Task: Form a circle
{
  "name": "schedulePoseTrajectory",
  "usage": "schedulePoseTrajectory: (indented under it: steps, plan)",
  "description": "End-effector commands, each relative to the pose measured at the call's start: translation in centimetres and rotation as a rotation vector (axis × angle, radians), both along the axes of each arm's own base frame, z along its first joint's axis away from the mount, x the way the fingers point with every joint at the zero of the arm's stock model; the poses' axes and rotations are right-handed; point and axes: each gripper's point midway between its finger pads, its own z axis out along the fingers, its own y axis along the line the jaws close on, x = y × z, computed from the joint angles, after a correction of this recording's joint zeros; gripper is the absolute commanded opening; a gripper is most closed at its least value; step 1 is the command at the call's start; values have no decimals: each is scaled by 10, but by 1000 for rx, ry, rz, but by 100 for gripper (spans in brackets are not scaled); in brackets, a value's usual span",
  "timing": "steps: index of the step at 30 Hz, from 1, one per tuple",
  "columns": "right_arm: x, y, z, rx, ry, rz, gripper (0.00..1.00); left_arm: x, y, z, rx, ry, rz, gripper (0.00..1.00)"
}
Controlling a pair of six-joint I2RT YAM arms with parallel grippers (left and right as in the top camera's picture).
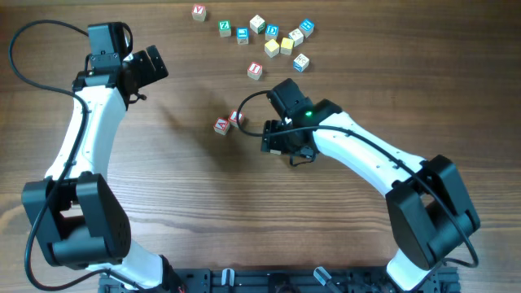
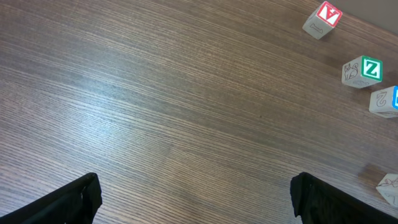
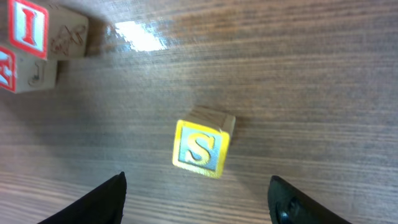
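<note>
Loose cubes (image 1: 273, 37) cluster at the far tabletop (image 1: 203, 212) edge, while my bent right arm (image 1: 358, 150) holds its jaws wide astride a free yellow S cube (image 3: 200, 149), near the barely begun circle (image 1: 229, 121) of two touching red-lettered cubes mid-tabletop; left jaws gape too.

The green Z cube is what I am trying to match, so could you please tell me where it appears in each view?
Overhead: the green Z cube lies near the top edge, left of centre.
Left wrist: the same cube is near the right edge, in the upper half.
Right wrist: not in it.
Shared landmark: the red-lettered cube, its close neighbour in the overhead and left wrist views.
</note>
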Motion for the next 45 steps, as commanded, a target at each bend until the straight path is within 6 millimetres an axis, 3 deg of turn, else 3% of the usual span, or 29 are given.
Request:
schedulePoseTrajectory:
  steps: [1,6,11,14,17,25,27,30,33,43,45]
  plan:
    - [10,0,-6,-26,-28,-42,78,1,1,6,-5,-15,9,100]
    - [9,8,-23,-3,10,-29,76,1,1,6,-5,-15,9,100]
    - [8,12,-28,10,26,-23,51,1,1,6,-5,-15,9,100]
    - [11,14,-26,20,10,-23,48,1,1,6,-5,-15,9,100]
    - [13,15,-26,24,1,-23,35,1,1,6,-5,-15,9,100]
    - [22,20,-22,47,-36,-24,34,1,1,6,-5,-15,9,100]
    - [18,21,-23,51,-18,-20,44,1,1,6,-5,-15,9,100]
    - [9,18,-26,44,22,-14,47,1,1,6,-5,-15,9,100]
    - [8,18,-27,40,28,-14,30,1,1,6,-5,-15,9,100]
    - [30,26,-20,70,-67,-24,27,1,1,6,-5,-15,9,100]
    - [28,26,-21,71,-61,-23,41,1,1,6,-5,-15,9,100]
